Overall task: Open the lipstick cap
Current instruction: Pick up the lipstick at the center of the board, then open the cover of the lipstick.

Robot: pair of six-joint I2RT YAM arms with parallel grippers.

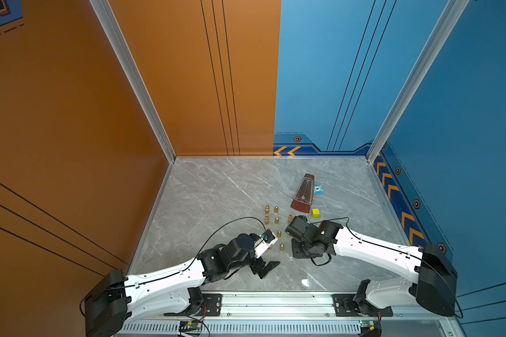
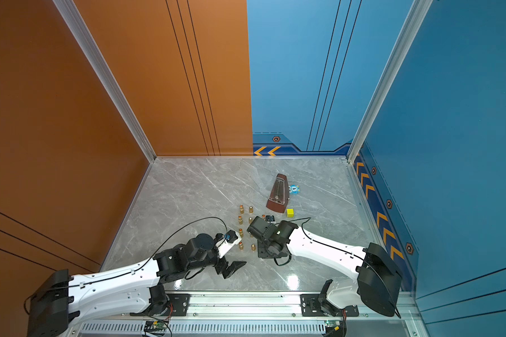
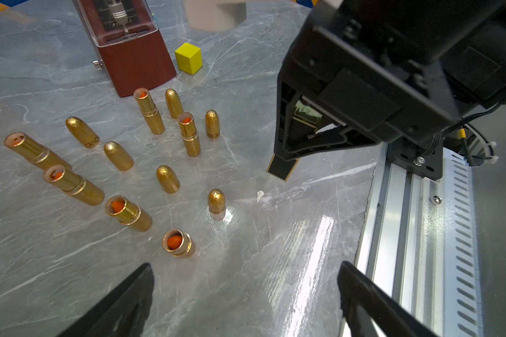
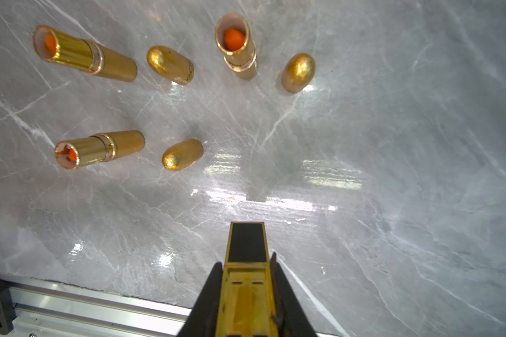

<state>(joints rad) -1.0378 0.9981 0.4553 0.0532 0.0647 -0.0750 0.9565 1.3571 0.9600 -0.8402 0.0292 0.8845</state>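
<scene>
While both arms hang low by the aluminium front rail (image 3: 392, 233), we see the left gripper (image 3: 246, 265) spread wide and empty and the right gripper (image 4: 247, 233) pinched together on a black-and-gold object. Just beyond, six uncapped gold lipstick tubes (image 3: 177, 243) stand on the grey marble tabletop (image 3: 275, 291), each beside its bullet-shaped gold cap (image 3: 216, 201); we judge these pairings show finished work. Farther back stand a dark-red pyramid metronome (image 3: 132, 55) and a small yellow cube (image 3: 189, 57).

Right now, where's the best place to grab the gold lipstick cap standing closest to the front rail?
Grip the lipstick cap low on its straight wall, coming down from above. It stands upright with its dome up. The rounded top would likely slip, and nothing touches its sides.
</scene>
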